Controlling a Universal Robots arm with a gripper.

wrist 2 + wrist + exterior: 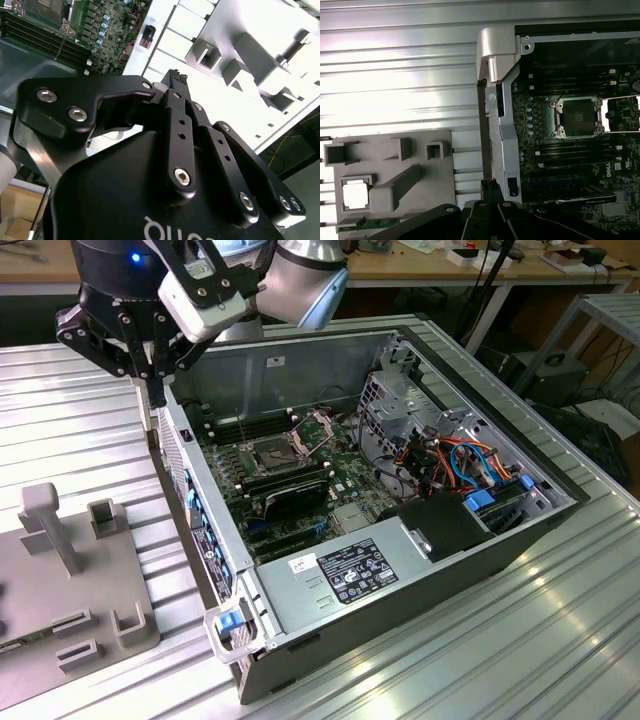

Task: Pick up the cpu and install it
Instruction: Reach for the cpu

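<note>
The cpu [356,194] is a small pale square chip lying in a recess of the grey holder block [395,150] on the table, beside the computer case. My gripper [153,412] hangs over the gap between the block and the case's near wall, with its fingers [176,76] pressed together on nothing. In the first wrist view the gripper [490,184] sits between the cpu and the motherboard. The square socket [577,117] on the motherboard stands open, its metal frame swung up [318,428]. The socket [272,453] looks bare inside.
The open computer case [400,540] lies on its side on the ribbed metal table [80,410]. Memory sticks [290,485], cables [460,455] and a power supply [350,570] crowd its inside. The grey holder block [60,580] has upright posts.
</note>
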